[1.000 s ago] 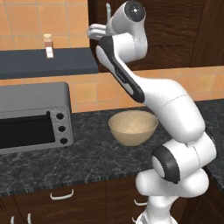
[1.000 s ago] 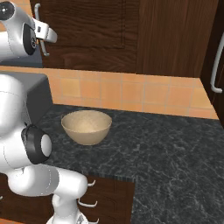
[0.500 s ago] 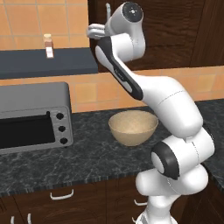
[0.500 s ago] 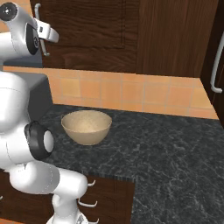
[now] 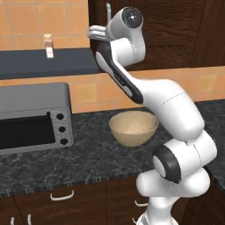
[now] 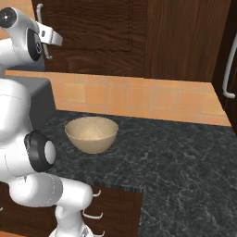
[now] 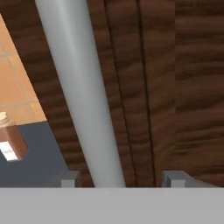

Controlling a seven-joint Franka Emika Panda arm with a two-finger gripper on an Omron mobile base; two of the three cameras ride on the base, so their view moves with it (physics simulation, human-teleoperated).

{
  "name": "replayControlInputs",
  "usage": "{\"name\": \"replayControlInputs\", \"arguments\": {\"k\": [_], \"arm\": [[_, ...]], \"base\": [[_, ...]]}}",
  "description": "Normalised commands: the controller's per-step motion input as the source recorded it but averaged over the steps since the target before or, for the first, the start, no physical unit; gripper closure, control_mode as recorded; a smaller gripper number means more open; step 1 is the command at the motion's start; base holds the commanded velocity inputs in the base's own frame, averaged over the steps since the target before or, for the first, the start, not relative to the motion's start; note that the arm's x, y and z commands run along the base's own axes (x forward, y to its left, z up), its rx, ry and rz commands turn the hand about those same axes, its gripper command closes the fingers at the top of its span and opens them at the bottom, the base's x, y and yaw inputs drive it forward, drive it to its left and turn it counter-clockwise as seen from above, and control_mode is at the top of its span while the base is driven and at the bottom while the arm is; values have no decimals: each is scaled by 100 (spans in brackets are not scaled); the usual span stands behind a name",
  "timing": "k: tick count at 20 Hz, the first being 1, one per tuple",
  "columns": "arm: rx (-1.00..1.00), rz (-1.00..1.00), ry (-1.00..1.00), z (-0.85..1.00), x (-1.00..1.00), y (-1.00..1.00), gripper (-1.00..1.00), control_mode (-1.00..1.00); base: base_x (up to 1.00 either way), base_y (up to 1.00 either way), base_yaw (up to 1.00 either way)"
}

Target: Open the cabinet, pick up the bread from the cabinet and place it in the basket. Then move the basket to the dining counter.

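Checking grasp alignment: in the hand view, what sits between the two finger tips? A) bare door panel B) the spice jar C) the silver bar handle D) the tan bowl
C: the cabinet's silver bar handle runs down between the finger tips of the hand.

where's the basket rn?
The basket sits upright on the dark granite counter, just right of the toaster oven in the left base view, below the cabinet and in front of the tiled backsplash.

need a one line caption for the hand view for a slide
Open gripper straddling the cabinet's silver bar handle, door shut, a small brown jar on the shelf beside it.
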Motion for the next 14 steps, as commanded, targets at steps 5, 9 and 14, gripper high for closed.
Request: {"name": "replayControlInputs", "arguments": {"k": [5, 9, 14], "arm": [[3, 0, -5, -9, 50, -2, 100, -100], [7, 0, 3, 4, -5, 16, 100, -100], [10, 0, 2, 0, -89, -26, 100, -100]], "base": [[0, 0, 0], [0, 0, 0], [0, 0, 0]]}}
